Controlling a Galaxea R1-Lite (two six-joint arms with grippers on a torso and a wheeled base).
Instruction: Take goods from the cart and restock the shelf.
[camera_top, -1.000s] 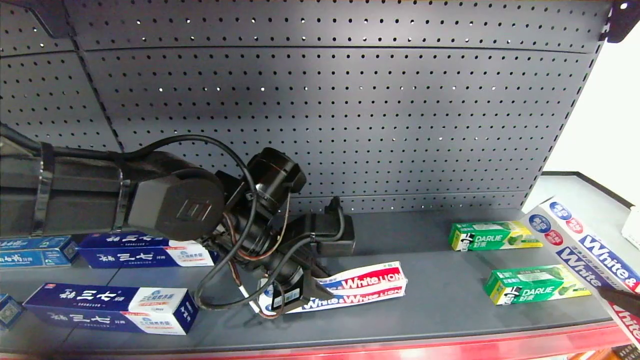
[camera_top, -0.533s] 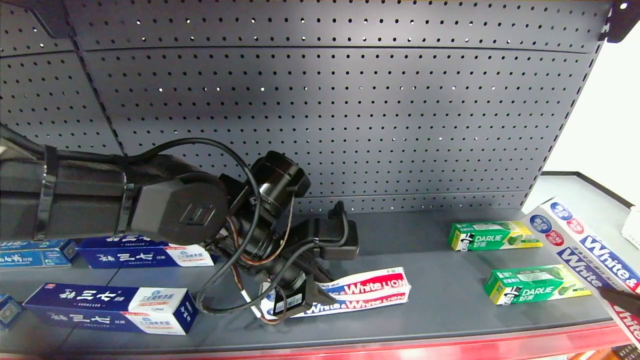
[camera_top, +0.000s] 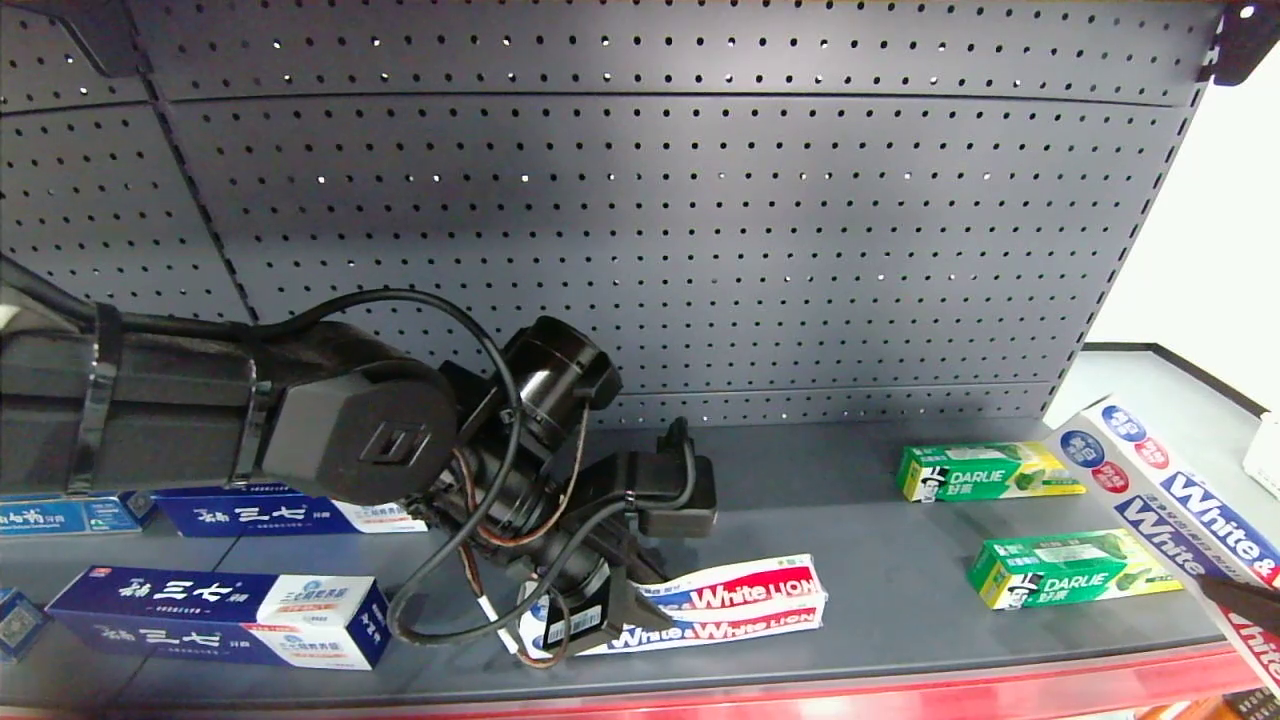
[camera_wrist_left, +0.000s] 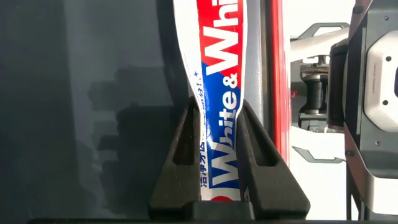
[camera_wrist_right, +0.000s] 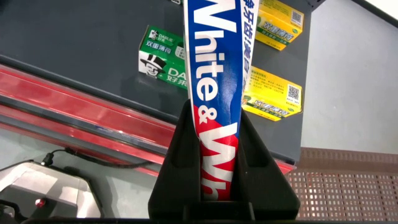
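Observation:
My left gripper (camera_top: 625, 605) is shut on one end of a white, red and blue toothpaste box (camera_top: 730, 605), which lies flat and low on the grey shelf (camera_top: 880, 620) near its front. In the left wrist view the box (camera_wrist_left: 214, 50) is pinched and dented between that gripper's (camera_wrist_left: 217, 118) fingers. At the right end of the shelf my right gripper (camera_top: 1240, 600) is shut on a second box of the same kind (camera_top: 1170, 490), held tilted in the air. The right wrist view shows this box (camera_wrist_right: 217, 37) running out from the right gripper (camera_wrist_right: 214, 118).
Two green toothpaste boxes (camera_top: 985, 472) (camera_top: 1070, 568) lie on the shelf's right part, left of the second box. Blue boxes (camera_top: 220, 615) (camera_top: 290, 510) lie at the left. A pegboard wall (camera_top: 700, 250) backs the shelf, and a red strip (camera_top: 900, 690) runs along its front edge.
My left gripper and its box have moved down and slightly right, toward the shelf's front. The right arm and its box have stayed put.

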